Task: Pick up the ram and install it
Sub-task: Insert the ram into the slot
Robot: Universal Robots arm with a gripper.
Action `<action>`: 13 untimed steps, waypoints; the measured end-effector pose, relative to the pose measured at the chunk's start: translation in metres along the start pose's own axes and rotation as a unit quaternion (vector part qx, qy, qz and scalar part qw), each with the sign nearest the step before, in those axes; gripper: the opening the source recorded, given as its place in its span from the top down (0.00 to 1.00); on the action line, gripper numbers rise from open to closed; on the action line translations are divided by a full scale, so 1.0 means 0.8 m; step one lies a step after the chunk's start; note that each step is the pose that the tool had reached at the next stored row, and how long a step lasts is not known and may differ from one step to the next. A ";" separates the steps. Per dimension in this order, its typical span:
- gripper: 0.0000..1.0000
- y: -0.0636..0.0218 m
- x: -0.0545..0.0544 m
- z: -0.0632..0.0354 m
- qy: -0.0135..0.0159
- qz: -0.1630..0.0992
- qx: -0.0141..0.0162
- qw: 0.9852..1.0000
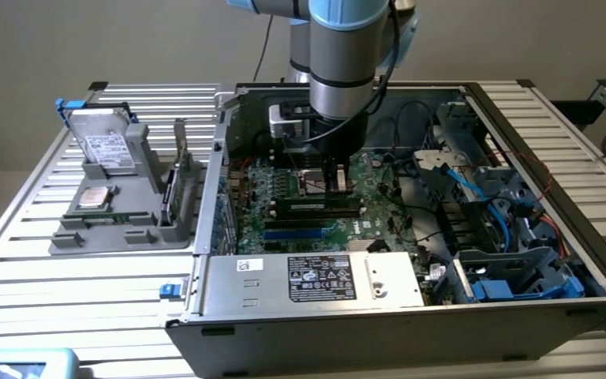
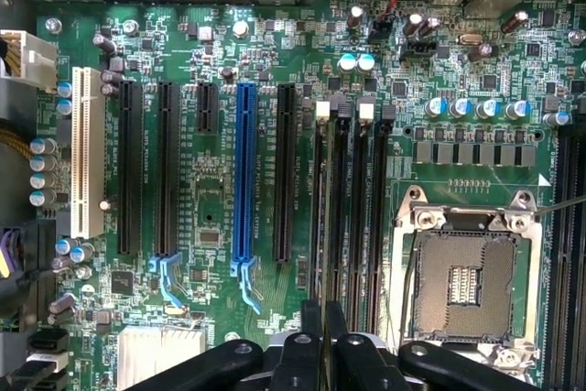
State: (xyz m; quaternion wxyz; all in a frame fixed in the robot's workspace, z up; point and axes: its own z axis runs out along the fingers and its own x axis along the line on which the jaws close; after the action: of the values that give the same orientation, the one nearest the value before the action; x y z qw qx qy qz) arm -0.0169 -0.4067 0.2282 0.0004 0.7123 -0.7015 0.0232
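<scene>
Exterior view's left: grey holder (image 1: 124, 237) on the slatted table (image 1: 29, 268). In it are a hard drive (image 1: 103, 146) standing at the back, a small silver processor chip (image 1: 95, 197) lying flat, and a tall green expansion card (image 1: 180, 178) upright on the side nearest the case.

Centre: open computer case (image 1: 387, 332), with the motherboard (image 1: 282, 213) exposed. The arm (image 1: 340, 71) reaches straight down into it. The gripper (image 1: 334, 185) sits low over the board, fingers pressed close together and pinching the ram (image 1: 319, 207). The ram is directly under the fingertips, a long dark stick lying along the memory slots and running mostly toward the exterior view's left of the claw. Whether it is fully seated is not clear.

Wrist view: the two dark fingers (image 2: 309, 345) nearly meet, with only a thin edge-on sliver between them. That sliver lines up with the black memory slot (image 2: 320, 208) that has a white latch. The other memory slots (image 2: 352, 208) lie between it and the open processor socket (image 2: 467, 281). A blue slot (image 2: 244, 171) and a white slot (image 2: 87, 153) lie on the far side.

Near edge of the case: silver power supply (image 1: 319, 280) with a label. Exterior view's right: blue cables (image 1: 472, 189) and a blue drive cage (image 1: 519, 280).
</scene>
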 end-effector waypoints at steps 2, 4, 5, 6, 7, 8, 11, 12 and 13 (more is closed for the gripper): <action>0.87 0.000 0.000 -0.001 0.000 0.000 0.001 1.000; 0.87 0.000 0.000 -0.001 0.000 0.000 0.001 1.000; 0.87 0.000 0.001 -0.001 0.000 0.000 0.001 1.000; 0.87 0.000 0.001 -0.001 0.000 0.000 0.001 1.000; 0.87 0.000 0.002 -0.001 0.000 0.000 0.001 1.000; 0.87 0.000 0.002 -0.001 0.000 0.000 0.001 1.000; 0.87 0.001 0.002 -0.001 0.000 0.000 0.002 1.000; 0.87 0.001 0.002 0.000 0.000 0.000 0.002 1.000; 0.87 0.001 0.002 0.000 0.000 0.000 0.002 1.000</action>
State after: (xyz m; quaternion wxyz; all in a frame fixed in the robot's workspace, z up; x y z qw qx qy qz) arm -0.0179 -0.4084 0.2280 -0.0010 0.7122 -0.7015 0.0248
